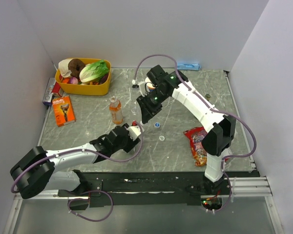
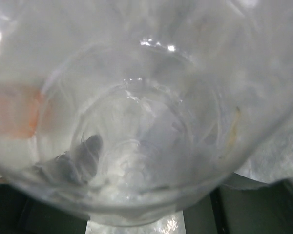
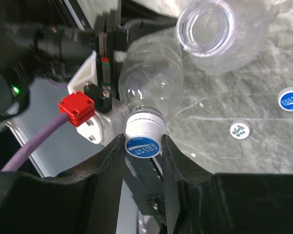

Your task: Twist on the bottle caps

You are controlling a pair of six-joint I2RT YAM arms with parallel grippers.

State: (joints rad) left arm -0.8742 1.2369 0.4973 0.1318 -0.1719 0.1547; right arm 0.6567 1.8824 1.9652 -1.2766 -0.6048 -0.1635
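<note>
A small clear bottle (image 3: 151, 80) lies in my left gripper (image 1: 134, 132), which is shut on its body. Seen from its base, this bottle (image 2: 146, 122) fills the left wrist view. My right gripper (image 3: 143, 142) is shut on a white bottle cap with a blue top (image 3: 143, 138), which sits on that bottle's neck. The right gripper (image 1: 142, 119) meets the left one near the table's middle. A second clear bottle (image 3: 210, 29) stands uncapped beside it. A loose blue cap (image 1: 157, 125) (image 3: 289, 99) rests on the table. The orange drink bottle (image 1: 116, 109) stands upright to the left.
A yellow basket (image 1: 83, 88) of food stands at the back left, with an orange razor pack (image 1: 63, 110) in front of it. A red snack bag (image 1: 198, 144) lies by the right arm's base. A small pale disc (image 3: 239, 129) lies near the loose cap.
</note>
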